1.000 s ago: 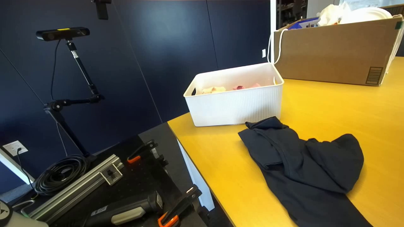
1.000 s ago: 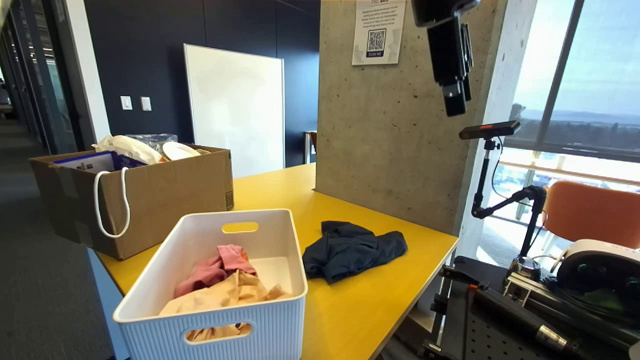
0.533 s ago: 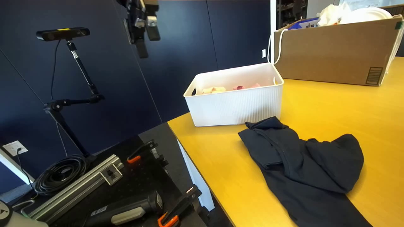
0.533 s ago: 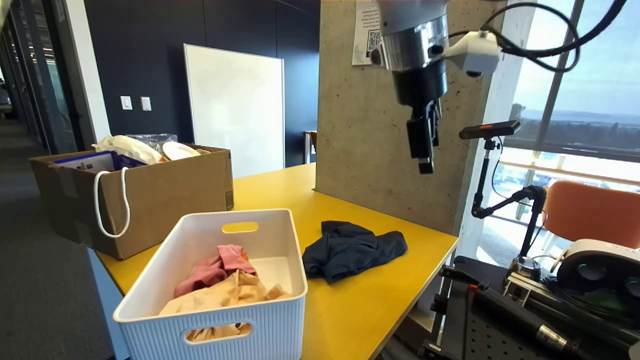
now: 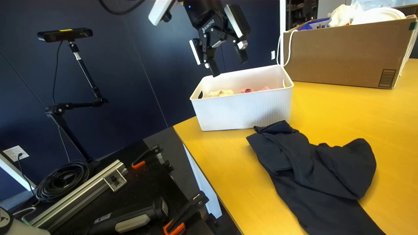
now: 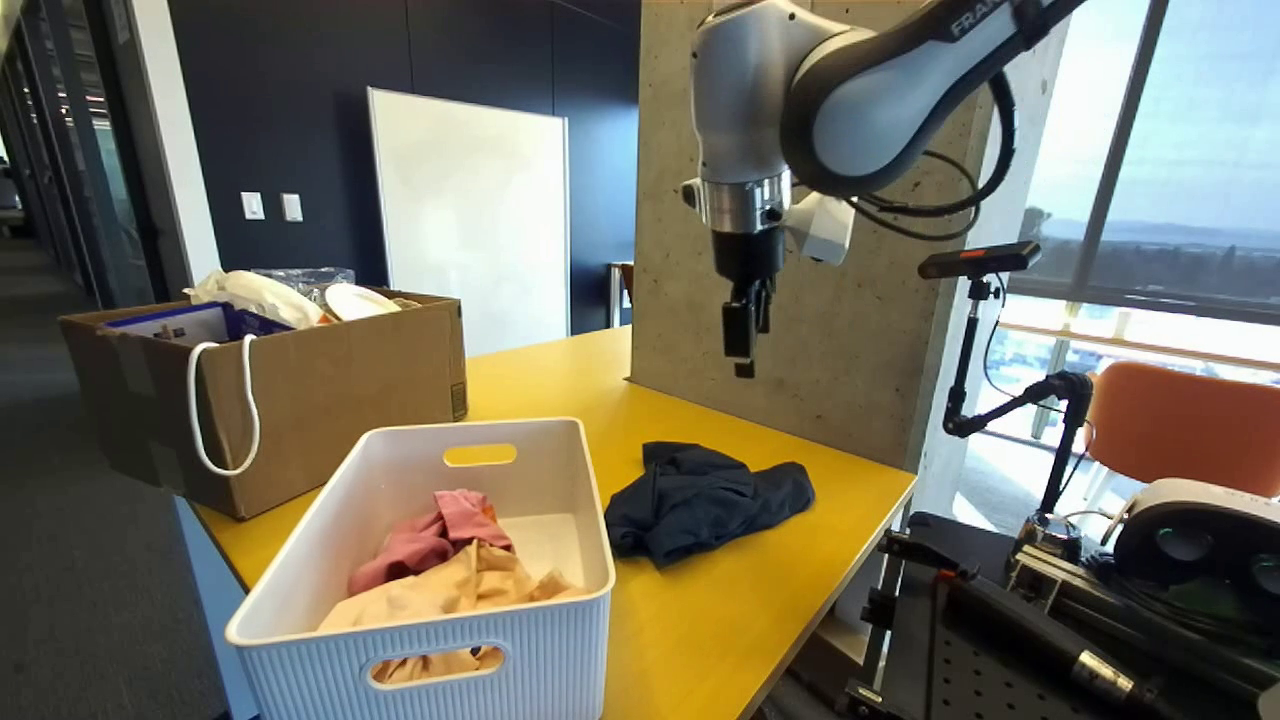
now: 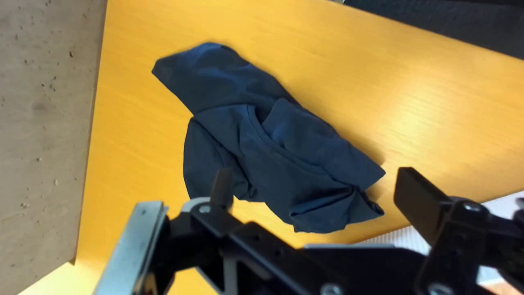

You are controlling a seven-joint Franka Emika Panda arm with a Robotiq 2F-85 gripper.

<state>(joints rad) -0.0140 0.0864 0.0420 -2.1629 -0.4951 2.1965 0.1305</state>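
Observation:
A crumpled dark navy cloth (image 5: 313,169) lies on the yellow table beside a white ribbed basket (image 5: 245,112). My gripper (image 5: 228,63) hangs in the air, its fingers spread wide with nothing between them. In the wrist view the navy cloth (image 7: 266,143) lies below the gripper (image 7: 318,188), part of it showing in the gap between the fingertips. There is no contact with it. Inside the basket (image 6: 560,650) are a pink cloth (image 6: 415,550) and a peach cloth (image 6: 440,590). Only a piece of the basket wall (image 7: 403,237) shows behind the gripper in the wrist view.
An open cardboard box (image 6: 350,385) with plates and packaging stands on the table (image 5: 343,111) past the basket. A concrete pillar (image 6: 780,300) rises at the table's side near the navy cloth. A black cart (image 6: 970,650) and a camera on a stand (image 6: 980,262) are close by.
My arm has come down into view in both exterior views, the gripper lowering and travelling across above the navy cloth. It has stayed open. Cloths and basket have not moved.

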